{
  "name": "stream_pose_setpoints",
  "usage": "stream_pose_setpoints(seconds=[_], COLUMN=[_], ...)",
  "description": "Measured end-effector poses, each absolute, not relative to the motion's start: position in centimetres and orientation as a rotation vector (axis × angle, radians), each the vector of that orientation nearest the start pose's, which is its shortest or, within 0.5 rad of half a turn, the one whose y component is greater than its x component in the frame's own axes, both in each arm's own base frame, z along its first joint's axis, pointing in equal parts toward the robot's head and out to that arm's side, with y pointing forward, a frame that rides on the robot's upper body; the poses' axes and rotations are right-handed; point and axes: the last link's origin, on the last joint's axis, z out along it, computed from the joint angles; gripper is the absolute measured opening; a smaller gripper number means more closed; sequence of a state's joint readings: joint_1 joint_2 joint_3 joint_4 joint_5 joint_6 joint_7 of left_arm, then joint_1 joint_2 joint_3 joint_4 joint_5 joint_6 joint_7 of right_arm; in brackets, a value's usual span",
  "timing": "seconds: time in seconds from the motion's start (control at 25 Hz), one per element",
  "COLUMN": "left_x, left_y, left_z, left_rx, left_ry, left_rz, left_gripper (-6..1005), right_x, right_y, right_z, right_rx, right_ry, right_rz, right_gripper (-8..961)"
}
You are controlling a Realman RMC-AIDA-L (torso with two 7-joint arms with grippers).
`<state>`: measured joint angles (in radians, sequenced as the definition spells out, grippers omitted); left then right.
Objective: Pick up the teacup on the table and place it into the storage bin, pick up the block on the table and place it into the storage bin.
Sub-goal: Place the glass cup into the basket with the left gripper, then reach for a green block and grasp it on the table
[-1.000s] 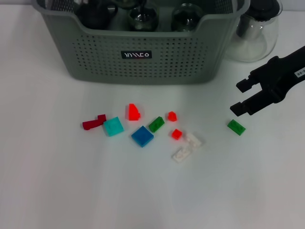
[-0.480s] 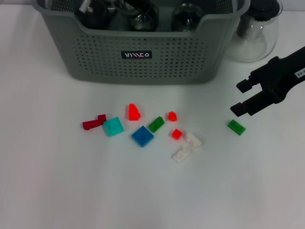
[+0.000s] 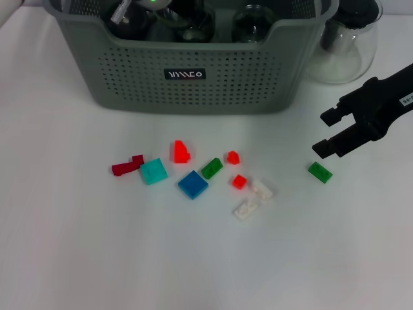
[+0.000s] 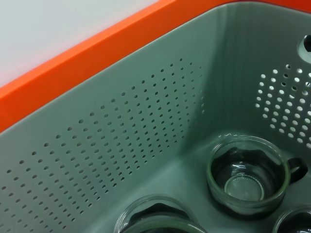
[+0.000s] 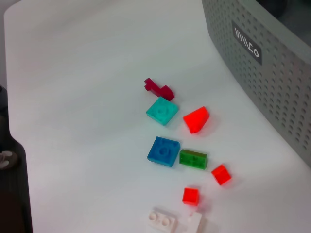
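White bench [image 3: 77,258] seen from the head camera, with the grey-green storage bin [image 3: 193,77] at the far edge, black label facing forward. Glass teacups [image 3: 251,22] just visible over its rim; clear glass pitcher [image 3: 345,45] just beside its right wall. Right gripper [image 3: 328,132] hanging low at the right, jaws apart and empty, close above a lone green block [image 3: 319,172]. Loose cluster in the middle: dark red piece [image 3: 126,166], teal tile [image 3: 153,171], red wedge [image 3: 181,151], blue tile [image 3: 193,184], second green block [image 3: 211,168], two small red blocks [image 3: 232,157], white pieces [image 3: 253,199].

Left wrist camera alone looking inside the bin: perforated walls, an upright glass teacup [image 4: 248,175] on the floor, rims of others at the edge. Left gripper itself unseen there; cannot tell how its jaws stand.

Right wrist camera repeating the cluster and label from the side, lone green block not shown.
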<state>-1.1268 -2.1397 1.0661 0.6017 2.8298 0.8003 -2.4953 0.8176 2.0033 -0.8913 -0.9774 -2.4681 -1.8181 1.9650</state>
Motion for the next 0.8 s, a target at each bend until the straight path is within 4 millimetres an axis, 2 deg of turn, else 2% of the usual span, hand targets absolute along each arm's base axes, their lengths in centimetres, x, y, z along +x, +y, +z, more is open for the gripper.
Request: stream_pose_setpoints(seconds=[0.48, 0.72, 0.8], left_x=[-11.94, -11.95, -11.97], left_y=[48.32, 48.3, 48.3], left_z=[-4.93, -4.84, -4.77], left_rx=[-2.331, -2.329, -2.328], left_ry=[-0.669, -0.672, -0.675], left_rz=[0.201, 0.197, 0.195], left_gripper=[63, 118, 188], right_x=[18.36, 18.35, 18.35], right_y=[37.2, 37.24, 37.24], right_z=[4.11, 4.13, 4.13], right_rx=[-3.034, -3.03, -3.03], right_ry=[0.697, 0.697, 0.697], right_rz=[-0.211, -0.21, -0.21], right_gripper=[825, 825, 825])
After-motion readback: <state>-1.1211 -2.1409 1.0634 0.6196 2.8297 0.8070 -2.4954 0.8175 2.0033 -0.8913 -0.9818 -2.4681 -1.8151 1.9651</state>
